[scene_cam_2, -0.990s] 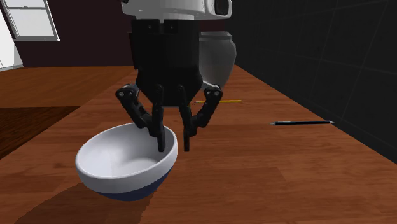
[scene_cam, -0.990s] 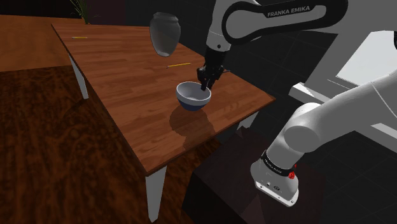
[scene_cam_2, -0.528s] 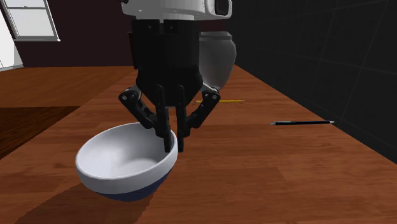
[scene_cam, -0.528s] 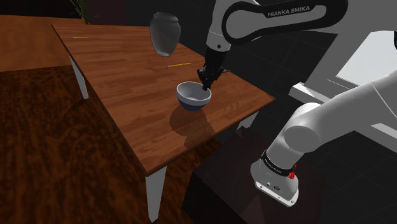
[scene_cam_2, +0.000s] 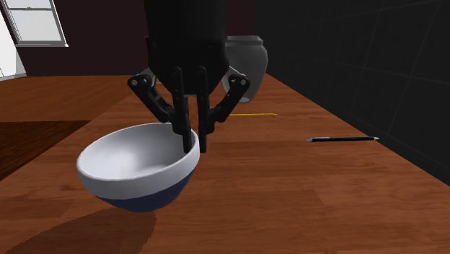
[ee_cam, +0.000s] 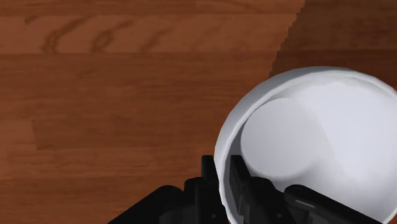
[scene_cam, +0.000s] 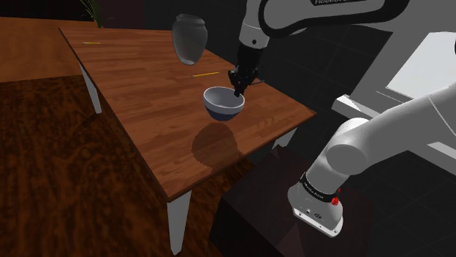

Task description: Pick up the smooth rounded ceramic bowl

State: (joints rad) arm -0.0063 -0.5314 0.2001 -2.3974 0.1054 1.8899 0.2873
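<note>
The bowl (scene_cam: 223, 101) is rounded, white inside with a dark blue underside. It hangs a little above the wooden table (scene_cam: 146, 102), casting a shadow below it. My black gripper (scene_cam: 237, 90) is shut on its rim at the shoulder view's right. In the second exterior view the bowl (scene_cam_2: 133, 166) tilts slightly, with the gripper (scene_cam_2: 193, 144) pinching its right rim, one finger inside and one outside. In the wrist view the bowl (ee_cam: 318, 140) sits beside the gripper (ee_cam: 224, 181), whose fingers clasp the white rim.
A grey vase (scene_cam: 189, 38) stands behind the bowl, also visible as the vase (scene_cam_2: 245, 61). A yellow pencil (scene_cam: 206, 74) and a dark pen (scene_cam_2: 342, 138) lie on the table nearby. The table edge runs close at the shoulder view's right.
The fingers closed on the bowl's rim, then the gripper rose, lifting the bowl off the table; its shadow now lies apart below it.
</note>
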